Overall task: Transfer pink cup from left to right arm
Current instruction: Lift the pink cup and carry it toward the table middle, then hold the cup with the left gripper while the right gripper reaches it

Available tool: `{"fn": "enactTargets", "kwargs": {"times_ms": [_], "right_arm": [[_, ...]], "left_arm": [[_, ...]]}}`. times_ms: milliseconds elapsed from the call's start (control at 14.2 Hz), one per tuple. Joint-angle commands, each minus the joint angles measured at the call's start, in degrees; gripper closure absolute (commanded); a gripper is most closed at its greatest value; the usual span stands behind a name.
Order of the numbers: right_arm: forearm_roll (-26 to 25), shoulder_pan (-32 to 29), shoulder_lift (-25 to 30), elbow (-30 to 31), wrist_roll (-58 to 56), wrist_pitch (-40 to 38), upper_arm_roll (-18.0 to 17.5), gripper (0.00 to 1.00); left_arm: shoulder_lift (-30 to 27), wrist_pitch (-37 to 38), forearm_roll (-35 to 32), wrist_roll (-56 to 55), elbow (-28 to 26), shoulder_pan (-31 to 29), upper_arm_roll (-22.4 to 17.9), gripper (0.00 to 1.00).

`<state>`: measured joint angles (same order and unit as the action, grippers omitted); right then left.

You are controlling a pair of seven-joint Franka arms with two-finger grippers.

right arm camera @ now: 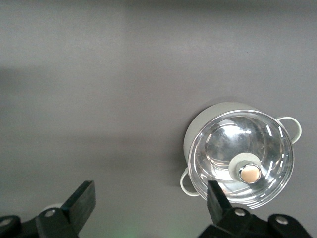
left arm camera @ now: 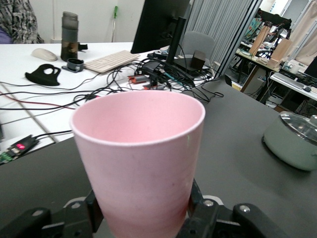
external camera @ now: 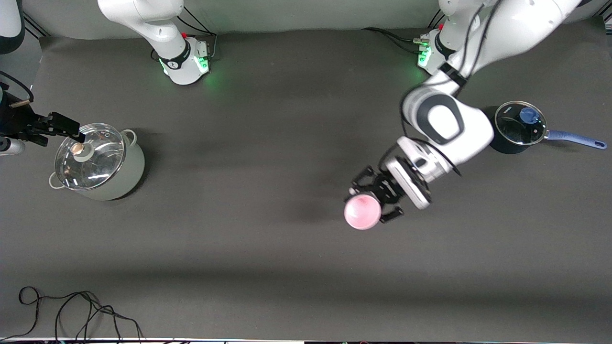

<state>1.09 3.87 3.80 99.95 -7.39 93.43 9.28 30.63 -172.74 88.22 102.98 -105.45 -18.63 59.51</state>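
Pot (external camera: 98,162) with glass lid sits toward the right arm's end of the table; I see the right gripper (external camera: 67,128) waiting over its rim, fingers spread wide and empty. Over the table's middle, toward the left arm's end, the left gripper (external camera: 370,197) is clamped on the pink cup (external camera: 362,211) low on its wall, near the base. Cup mouth appears tilted up toward the front camera; the long axis seems steeply inclined, though I cannot fix the angle. I judge the cup light, rigid and smooth, hence slippery. Recommended hold for the receiving gripper: the free upper wall below the rim. The blue-handled saucepan (external camera: 519,128) stands near the left arm's base.
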Motion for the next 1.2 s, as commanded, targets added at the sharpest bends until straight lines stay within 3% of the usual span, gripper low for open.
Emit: {"fn": "enactTargets", "kwargs": {"times_ms": [0,141,495,848,1131], "right_arm": [[0.4,0.5,-0.4,-1.0,1.1,-0.7,0.0,0.0],[0.9,0.7,-0.4,-1.2,6.7,-0.6,-0.4,0.0],[2.2,6.8,-1.6,-3.2,23.7,-0.7,-0.5,0.0],[9.9,14.6,-3.7,-9.0,48.0,-0.7,-0.5,0.0],[11.0,24.7,-11.2,-19.2,68.6,-0.5,-0.5,0.0]], "left_arm": [[-1.8,-6.0,1.5,-0.9,-1.3,0.5,5.9,0.62],[-1.4,-11.5,1.5,-0.9,-1.0,2.5,9.5,0.62],[-2.0,-16.8,1.5,-1.0,0.7,9.5,9.7,0.62],[-1.7,-18.1,1.5,-1.0,1.6,11.8,9.5,0.62],[-1.5,-19.2,1.5,-1.0,1.6,12.5,9.4,0.61]]}}
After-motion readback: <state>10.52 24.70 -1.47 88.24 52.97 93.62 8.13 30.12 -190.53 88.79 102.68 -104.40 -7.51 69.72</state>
